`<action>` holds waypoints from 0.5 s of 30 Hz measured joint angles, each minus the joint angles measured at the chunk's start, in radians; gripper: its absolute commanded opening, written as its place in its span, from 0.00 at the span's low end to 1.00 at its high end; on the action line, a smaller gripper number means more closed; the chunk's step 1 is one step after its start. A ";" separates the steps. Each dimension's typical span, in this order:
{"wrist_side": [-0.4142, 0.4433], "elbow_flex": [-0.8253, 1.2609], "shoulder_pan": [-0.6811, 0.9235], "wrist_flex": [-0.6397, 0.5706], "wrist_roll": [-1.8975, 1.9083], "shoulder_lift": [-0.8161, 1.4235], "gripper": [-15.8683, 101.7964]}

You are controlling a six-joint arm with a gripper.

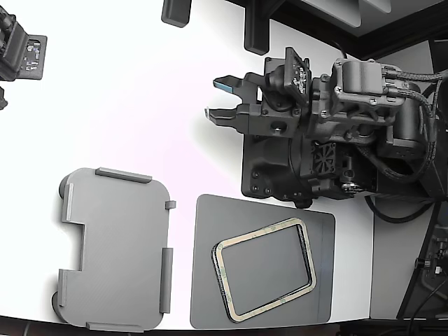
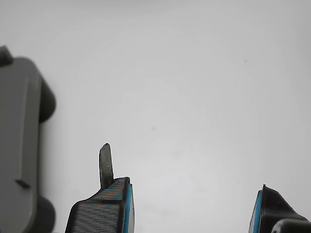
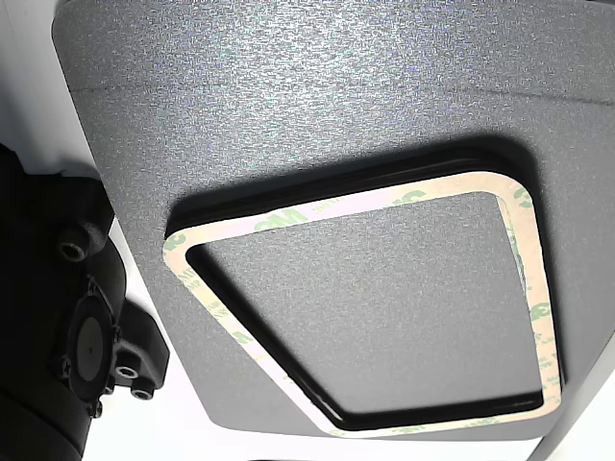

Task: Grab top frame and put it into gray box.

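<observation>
The pincer (image 1: 218, 99) is wide open and holds nothing. It hangs over the bare white surface (image 1: 126, 91). The top frame (image 1: 264, 269) lies flat on the dark mat (image 1: 206, 280), at about five o'clock from the pincer, easy to pick. A second frame may lie under it. The gray box (image 1: 115, 248) waits empty at seven o'clock.

A robotics lab or test bench: a bare white tabletop (image 1: 140, 84) holds a black robot arm base (image 1: 329, 140) with bundled cables (image 1: 420, 91), a dark gray mat (image 1: 210, 280), and part of a second black device (image 1: 21, 49) at the edge.
</observation>
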 measured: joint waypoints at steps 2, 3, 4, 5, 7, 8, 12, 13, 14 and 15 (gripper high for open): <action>0.009 0.000 0.000 0.000 0.009 0.000 0.98; 0.018 0.000 0.000 0.000 0.014 0.000 0.98; 0.021 0.000 0.000 0.000 0.015 0.000 0.98; 0.021 0.000 0.000 0.000 0.015 0.000 0.98; 0.021 0.000 0.000 0.000 0.015 0.000 0.98; 0.021 0.000 0.000 0.000 0.015 0.000 0.98; 0.021 0.000 0.000 0.000 0.015 0.000 0.98; 0.021 0.000 0.000 0.000 0.015 -0.002 0.98; 0.021 -0.003 0.002 0.000 0.015 -0.011 0.98; 0.021 -0.018 0.008 0.000 0.014 -0.026 0.98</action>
